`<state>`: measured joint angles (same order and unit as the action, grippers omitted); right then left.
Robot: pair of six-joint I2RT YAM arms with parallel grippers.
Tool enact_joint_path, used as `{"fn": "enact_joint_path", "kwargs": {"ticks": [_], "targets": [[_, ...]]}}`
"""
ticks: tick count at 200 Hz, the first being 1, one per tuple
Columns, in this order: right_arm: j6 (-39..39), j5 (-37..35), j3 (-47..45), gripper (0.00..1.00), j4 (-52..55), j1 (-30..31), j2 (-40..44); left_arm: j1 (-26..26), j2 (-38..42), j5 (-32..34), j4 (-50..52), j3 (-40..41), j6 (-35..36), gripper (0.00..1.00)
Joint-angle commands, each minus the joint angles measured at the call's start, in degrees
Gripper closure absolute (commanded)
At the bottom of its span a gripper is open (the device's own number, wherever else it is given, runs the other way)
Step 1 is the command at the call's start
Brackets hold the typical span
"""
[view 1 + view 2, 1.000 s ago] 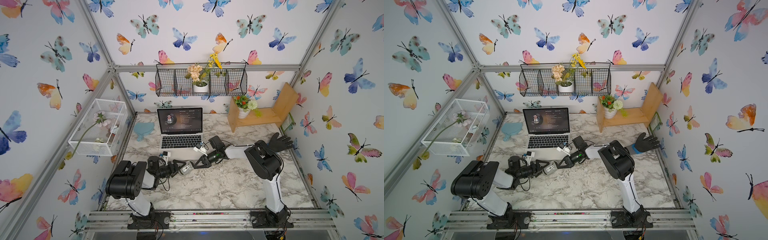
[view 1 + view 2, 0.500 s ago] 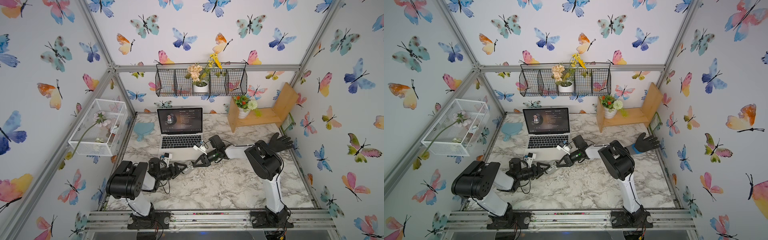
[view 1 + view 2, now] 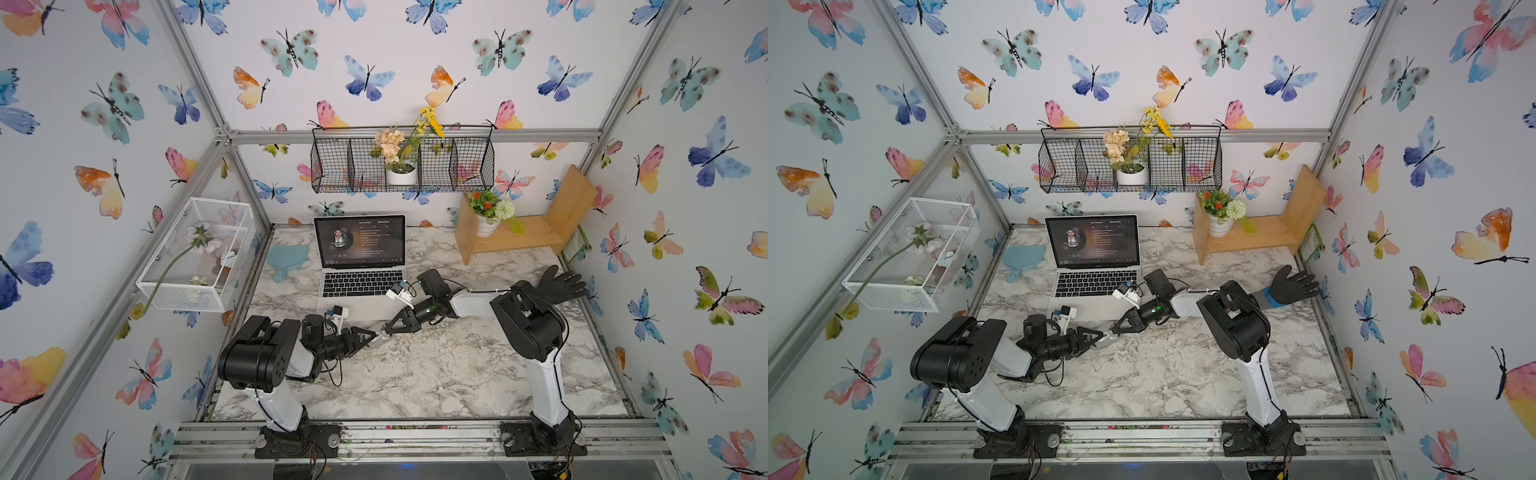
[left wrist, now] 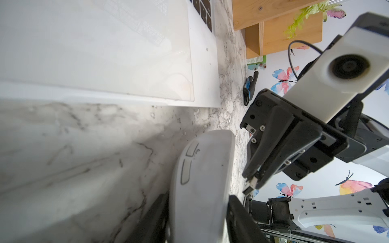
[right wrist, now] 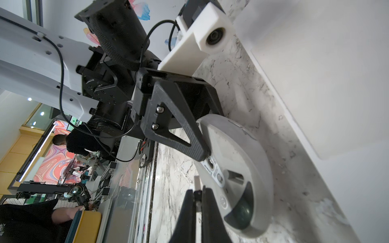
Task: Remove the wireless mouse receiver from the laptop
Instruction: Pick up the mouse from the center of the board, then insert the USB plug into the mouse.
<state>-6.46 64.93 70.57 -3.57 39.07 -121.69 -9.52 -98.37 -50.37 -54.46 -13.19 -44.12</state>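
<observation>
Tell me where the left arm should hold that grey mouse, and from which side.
Pinch the mouse across its thickness at the end nearest the left arm: flat underside against domed back. It is tipped off its base, so both faces are exposed. Come from the robot's left, as the left tool does, leaving the slot clear toward the right tool holding the receiver.

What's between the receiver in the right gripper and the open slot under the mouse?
Nothing visible. The receiver, pinched in the right gripper, hangs beside the mouse and its underside slot, open air between; the left gripper is closing on the mouse elsewhere.
</observation>
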Motion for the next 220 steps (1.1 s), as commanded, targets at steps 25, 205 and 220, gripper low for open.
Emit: {"fn": "enact_joint_path", "kwargs": {"ticks": [25,205,220], "targets": [[0.6,-1.2,0.1,0.98,1.1,-1.2,4.8,-0.6,-1.4,7.1,14.6,-0.5,3.1,0.63],[55.1,-35.2,5.8,0.98,40.3,-1.2,39.5,-4.8,12.7,-13.5,82.0,-39.9,37.2,1.00],[60.5,-39.5,6.7,0.98,44.1,1.9,39.8,-6.6,12.0,-14.7,85.0,-42.1,38.8,1.00]]}}
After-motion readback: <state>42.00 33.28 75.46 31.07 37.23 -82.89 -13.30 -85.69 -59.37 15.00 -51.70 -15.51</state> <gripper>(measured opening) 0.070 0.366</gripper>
